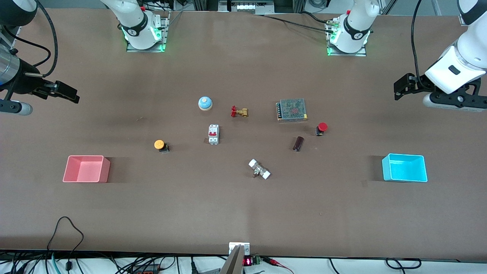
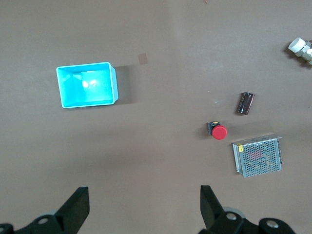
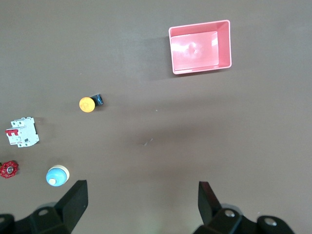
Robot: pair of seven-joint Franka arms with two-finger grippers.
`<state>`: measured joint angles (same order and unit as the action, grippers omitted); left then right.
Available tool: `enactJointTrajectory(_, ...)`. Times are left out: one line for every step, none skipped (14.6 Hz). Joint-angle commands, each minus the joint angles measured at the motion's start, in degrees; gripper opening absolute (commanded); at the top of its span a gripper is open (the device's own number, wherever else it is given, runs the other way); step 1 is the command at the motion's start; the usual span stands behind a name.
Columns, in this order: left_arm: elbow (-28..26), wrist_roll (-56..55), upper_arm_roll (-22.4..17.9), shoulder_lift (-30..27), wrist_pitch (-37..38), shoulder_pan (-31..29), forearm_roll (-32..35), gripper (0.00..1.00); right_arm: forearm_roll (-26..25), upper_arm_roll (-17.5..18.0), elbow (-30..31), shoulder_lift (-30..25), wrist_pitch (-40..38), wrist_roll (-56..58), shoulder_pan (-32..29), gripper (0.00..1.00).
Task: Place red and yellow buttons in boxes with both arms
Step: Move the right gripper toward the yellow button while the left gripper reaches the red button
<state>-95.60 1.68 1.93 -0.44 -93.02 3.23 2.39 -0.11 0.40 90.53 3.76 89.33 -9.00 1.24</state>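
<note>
The red button stands on the table beside a mesh-covered metal box, and also shows in the left wrist view. The yellow button stands nearer the right arm's end, and also shows in the right wrist view. The cyan box is empty at the left arm's end. The pink box is empty at the right arm's end. My left gripper is open and empty, high over its table end. My right gripper is open and empty, high over its end.
Mid-table lie a blue-and-white bell, a brass valve with a red handle, a white circuit breaker, the mesh-covered metal box, a dark cylinder and a white-ended fitting.
</note>
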Motion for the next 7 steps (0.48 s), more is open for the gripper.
enactJointTrajectory(-0.29,1.40,0.09,-0.61,0.47,-0.24,0.68,1.00,0.02,-0.58,-0.62,0.11,-0.39,0.38,0.60,1.00)
enactJointTrajectory(-0.21,1.40,0.17,-0.61,0.47,-0.24,0.68,1.00,0.02,-0.49,-0.62,0.11,-0.47,0.38,0.60,1.00)
enactJointTrajectory(-0.29,1.40,0.17,-0.61,0.47,-0.24,0.68,1.00,0.02,-0.49,-0.62,0.11,-0.65,0.38,0.69,1.00)
enactJointTrajectory(-0.29,1.31,0.17,-0.61,0.56,-0.24,0.68,1.00,0.11,-0.49,-0.62,0.11,-0.47,0.38,0.69,1.00)
enactJointTrajectory(-0.29,1.31,0.17,-0.61,0.47,-0.24,0.68,1.00,0.29,-0.49,-0.62,0.11,-0.39,0.38,0.69,1.00)
enactJointTrajectory(-0.21,1.31,0.09,-0.61,0.47,-0.24,0.68,1.00,0.46,-0.49,-0.62,0.11,-0.47,0.38,0.60,1.00)
enactJointTrajectory(-0.21,1.31,0.09,-0.61,0.56,-0.15,0.68,1.00,0.46,-0.49,-0.62,0.20,-0.30,0.29,0.78,1.00)
